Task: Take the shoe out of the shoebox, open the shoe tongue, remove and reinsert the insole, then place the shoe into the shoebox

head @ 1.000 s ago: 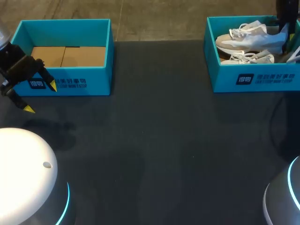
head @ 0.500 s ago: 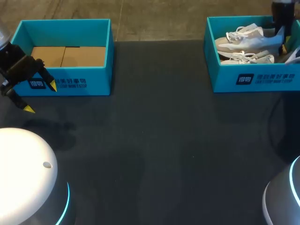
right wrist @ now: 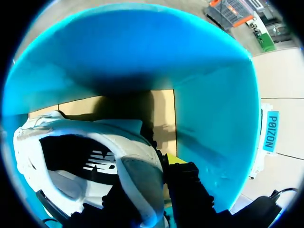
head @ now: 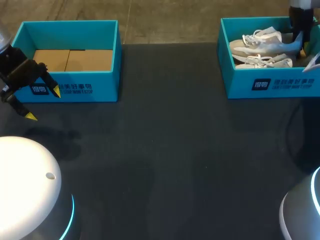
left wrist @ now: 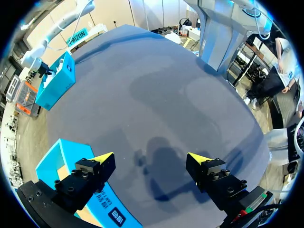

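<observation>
Right wrist view shows the right gripper (right wrist: 152,166) clamped on the heel of the white lace-up sneaker (right wrist: 133,171), which lies lengthwise ahead inside the teal cardboard shoebox (right wrist: 142,52), while the left gripper (left wrist: 149,159) hangs well apart, fingers spread.

Dark grey table (head: 170,150) — matte top, soft shadows at its left

dark table (head: 170,150) bears left shoebox (head: 75,87) and right shoebox (head: 240,85).

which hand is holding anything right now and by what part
The right hand grips a white sneaker by its heel, inside the shoebox. The left hand is open and holds nothing.
</observation>
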